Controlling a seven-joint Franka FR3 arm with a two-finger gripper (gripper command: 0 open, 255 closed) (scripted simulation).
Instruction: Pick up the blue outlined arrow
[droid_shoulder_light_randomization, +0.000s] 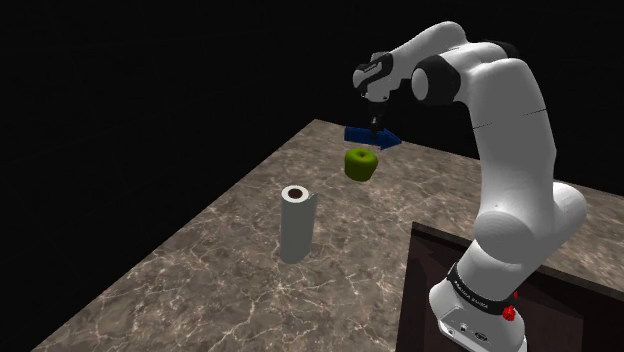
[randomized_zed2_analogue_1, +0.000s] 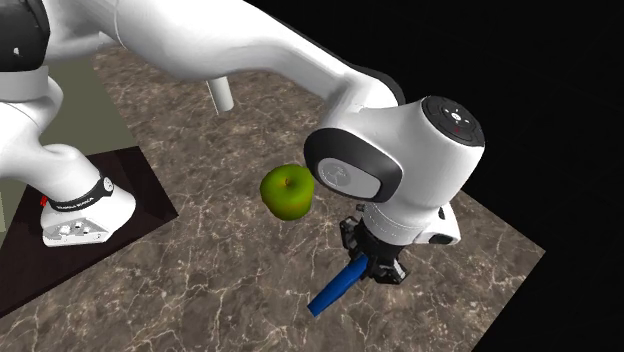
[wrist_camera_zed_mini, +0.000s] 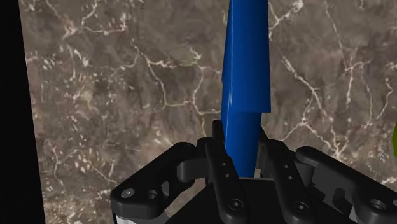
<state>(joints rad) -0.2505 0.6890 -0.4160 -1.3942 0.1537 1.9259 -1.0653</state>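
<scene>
In the wrist view the gripper had its two black fingers drawn narrow and closed on the blue arrow. They clasped it on both flat sides near one end, and the rest of the arrow ran away from the hand over the brown marbled table. In the second exterior view the arrow hung slanted out of the gripper. Its free end seemed to be clear of the table, but I could not tell this for certain.

A green apple stood just beside the arrow, on the side toward the shoulder camera. A white paper roll stood upright well apart from them, and the dark stand was at the shoulder view's lower right. Beyond the table's edge there was only a black area.

I judged that the grasp was already made and that the lift was the step in hand. The next move called for a straight rise with the grip kept firm, because the arrow was held near one end and could swing or slip toward the apple.
</scene>
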